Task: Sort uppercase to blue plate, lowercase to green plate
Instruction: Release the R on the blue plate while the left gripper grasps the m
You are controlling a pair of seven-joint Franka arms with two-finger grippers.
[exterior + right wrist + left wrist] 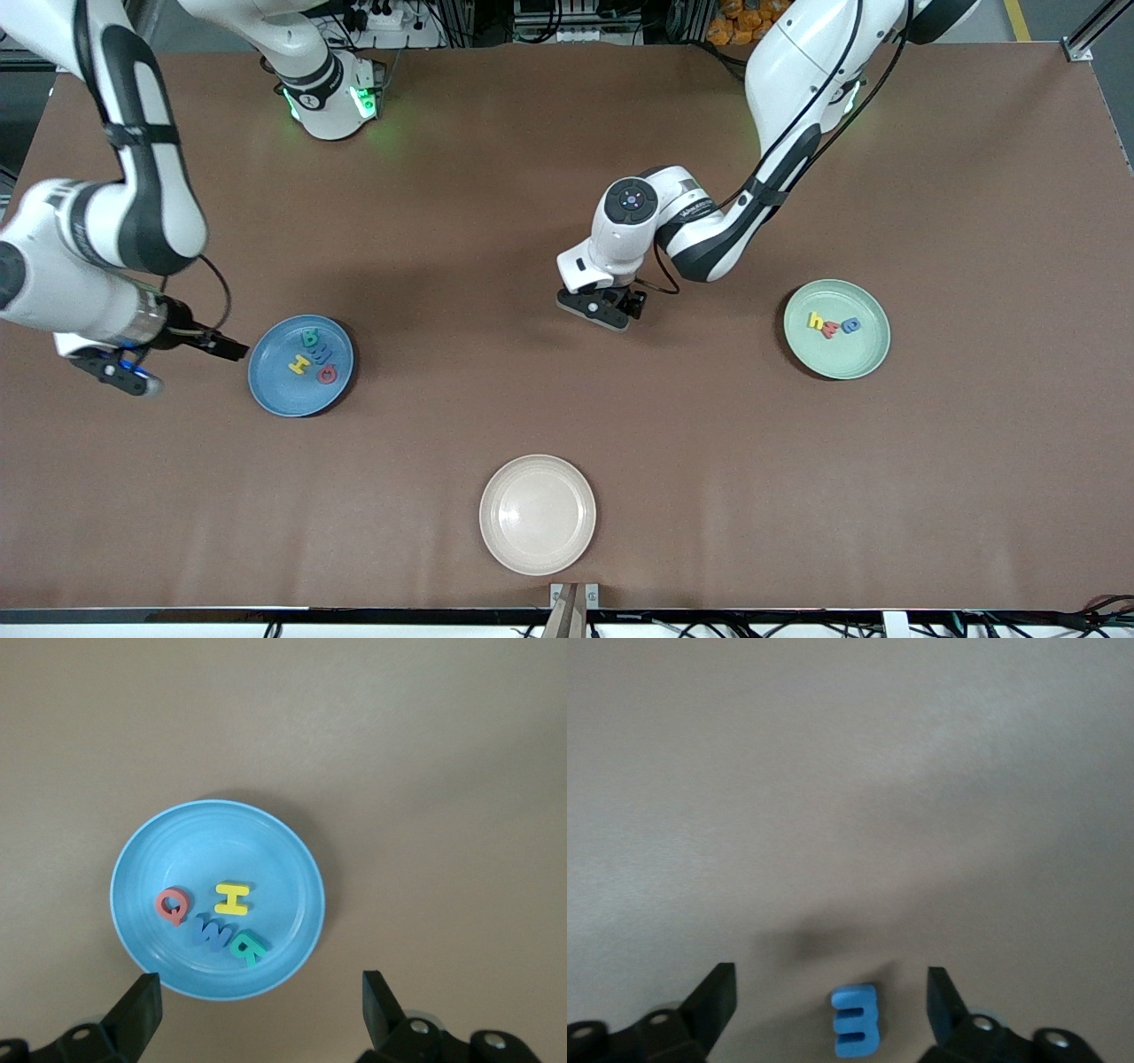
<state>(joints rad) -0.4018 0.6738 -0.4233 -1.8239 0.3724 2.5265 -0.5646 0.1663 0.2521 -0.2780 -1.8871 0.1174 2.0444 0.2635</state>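
Left gripper (611, 312) hovers low over the table (567, 416) between the plates, its spread not clear from the front; green plate (836, 329), toward this arm's end, carries three lowercase (831, 325) letters; blue plate (301, 365) holds four uppercase (314, 353) letters, right gripper (124, 377) raised just beside its rim; beige plate (538, 514) sits unused, nothing blocking.

Left wrist view: fingers (711, 999) stand wide, blue m (856, 1020) lying flat between them, untouched; closing off-centre could flick the thin letter away.

Right wrist view: right gripper (257, 1010) gapes empty, plate under it.
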